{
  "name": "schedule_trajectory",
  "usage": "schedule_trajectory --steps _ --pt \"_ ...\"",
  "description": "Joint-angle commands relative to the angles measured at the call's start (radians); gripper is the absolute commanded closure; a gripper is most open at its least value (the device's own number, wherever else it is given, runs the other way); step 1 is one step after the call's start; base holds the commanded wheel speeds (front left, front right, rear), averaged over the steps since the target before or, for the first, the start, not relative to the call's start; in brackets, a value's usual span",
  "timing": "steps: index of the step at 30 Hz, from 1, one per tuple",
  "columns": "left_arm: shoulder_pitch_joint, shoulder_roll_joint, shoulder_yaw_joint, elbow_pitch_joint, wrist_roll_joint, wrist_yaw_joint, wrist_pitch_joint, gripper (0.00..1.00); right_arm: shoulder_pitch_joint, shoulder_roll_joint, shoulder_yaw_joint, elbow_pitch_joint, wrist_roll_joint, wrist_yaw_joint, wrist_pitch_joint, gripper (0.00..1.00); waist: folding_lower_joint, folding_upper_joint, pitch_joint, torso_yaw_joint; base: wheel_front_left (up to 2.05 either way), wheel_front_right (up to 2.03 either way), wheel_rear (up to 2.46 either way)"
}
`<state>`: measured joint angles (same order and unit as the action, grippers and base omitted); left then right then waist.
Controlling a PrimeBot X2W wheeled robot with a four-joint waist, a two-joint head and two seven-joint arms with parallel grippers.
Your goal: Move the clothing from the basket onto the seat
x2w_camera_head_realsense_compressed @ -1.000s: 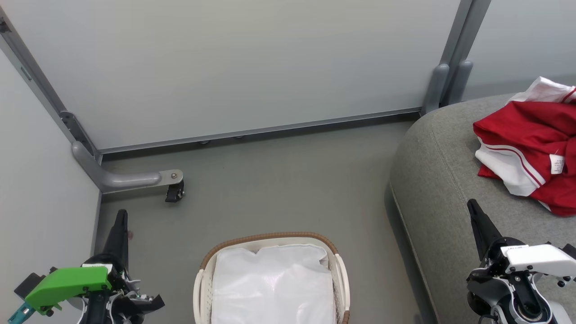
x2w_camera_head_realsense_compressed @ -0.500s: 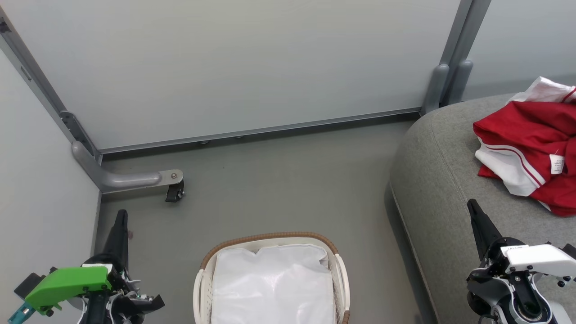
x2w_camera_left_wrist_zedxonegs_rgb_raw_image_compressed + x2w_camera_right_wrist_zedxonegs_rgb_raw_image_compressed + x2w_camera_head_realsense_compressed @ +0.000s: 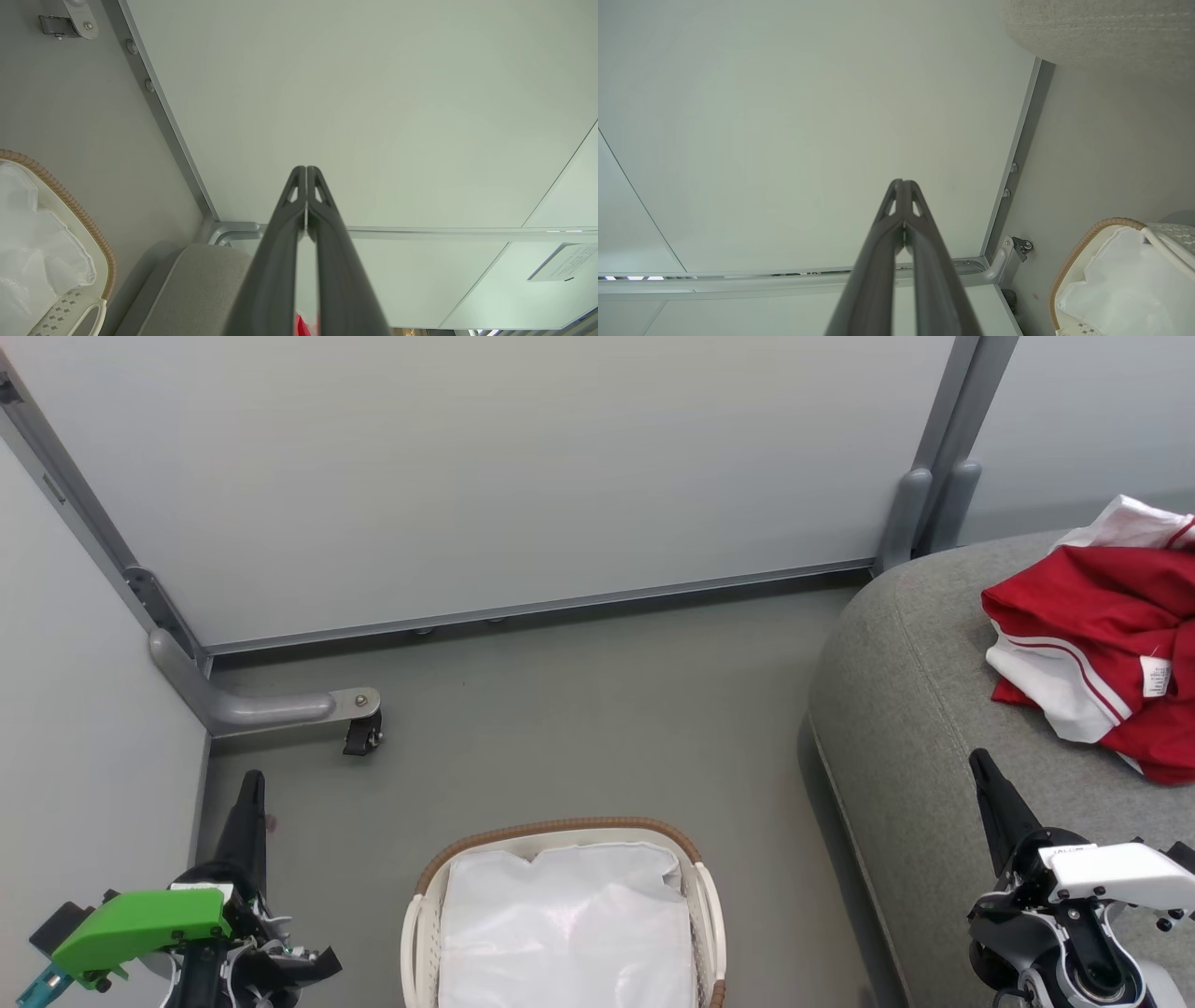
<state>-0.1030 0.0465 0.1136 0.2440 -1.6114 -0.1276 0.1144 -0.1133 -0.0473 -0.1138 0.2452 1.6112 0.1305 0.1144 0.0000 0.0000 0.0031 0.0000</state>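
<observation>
Clothing [image 3: 1092, 602] crumpled on rounded fabric seat [image 3: 896, 709]; left gripper [image 3: 251, 782], right gripper [image 3: 978, 761] pinched together.

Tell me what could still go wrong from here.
1. The clothing lies bunched at the head view's right edge and runs out of frame, so it may not sit fully on the seat and might slip off.
2. The basket holds its white liner, but its near end is cut off, so a garment could be hidden there.
3. The shut right gripper stands near the clothing and could snag it.
</observation>
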Motion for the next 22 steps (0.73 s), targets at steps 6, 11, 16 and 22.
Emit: schedule_trajectory --steps 6,11,16,22 --pt "-0.01 0.007 0.002 -0.001 -0.003 -0.006 0.003 1.0 0.011 -0.006 -0.002 -0.003 0.004 0.0 0.003 1.0 0.0 0.0 0.0 0.0 0.0 0.0 0.0" --pt "-0.01 0.007 0.002 -0.001 -0.003 -0.006 0.003 1.0 0.011 -0.006 -0.002 -0.003 0.004 0.0 0.003 1.0 0.0 0.0 0.0 0.0 0.0 0.0 0.0" --pt "-0.01 0.007 0.002 -0.002 -0.003 -0.006 0.003 1.0 0.011 -0.006 -0.002 -0.003 0.004 0.0 0.003 1.0 0.0 0.0 0.0 0.0 0.0 0.0 0.0" --pt "-0.01 0.007 0.002 -0.002 -0.003 -0.006 0.003 1.0 0.011 -0.006 -0.002 -0.003 0.004 0.0 0.003 1.0 0.0 0.0 0.0 0.0 0.0 0.0 0.0"
